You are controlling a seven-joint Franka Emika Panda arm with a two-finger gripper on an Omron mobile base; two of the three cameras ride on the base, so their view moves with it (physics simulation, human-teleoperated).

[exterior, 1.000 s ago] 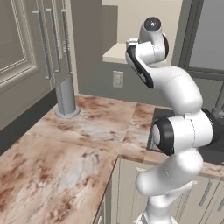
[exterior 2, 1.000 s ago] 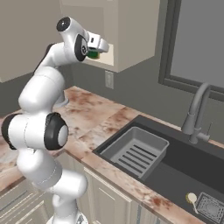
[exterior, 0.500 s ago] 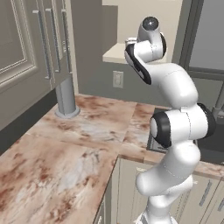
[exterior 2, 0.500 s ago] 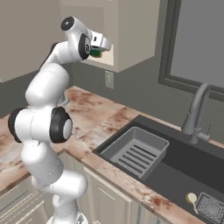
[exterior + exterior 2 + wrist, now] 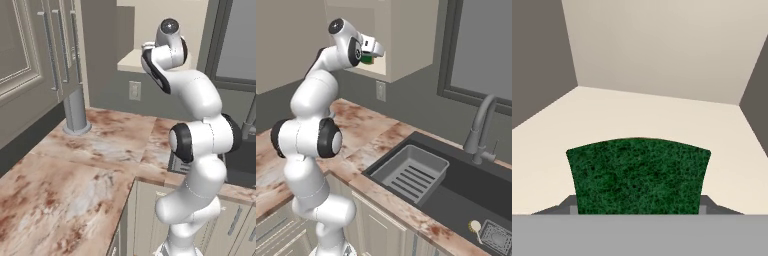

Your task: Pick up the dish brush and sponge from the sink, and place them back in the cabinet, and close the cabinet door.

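A mottled brown stone countertop [image 5: 85, 165] runs under taupe wall units to the black sink [image 5: 466, 190], where the grey drainer [image 5: 411, 172] is empty and the brush [image 5: 474, 226] lies near the front edge. Up at the open cabinet [image 5: 657, 65] – cream inside – the fingers [image 5: 637, 212] clamp the green sponge [image 5: 637, 175] by its sides, partly open, over the shelf [image 5: 662, 120].

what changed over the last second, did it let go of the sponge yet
The end effector carried the sponge a little farther into the cabinet, and the arm's elbow swung slightly. It has not let go; the grip is unchanged. The brush stays in the sink.
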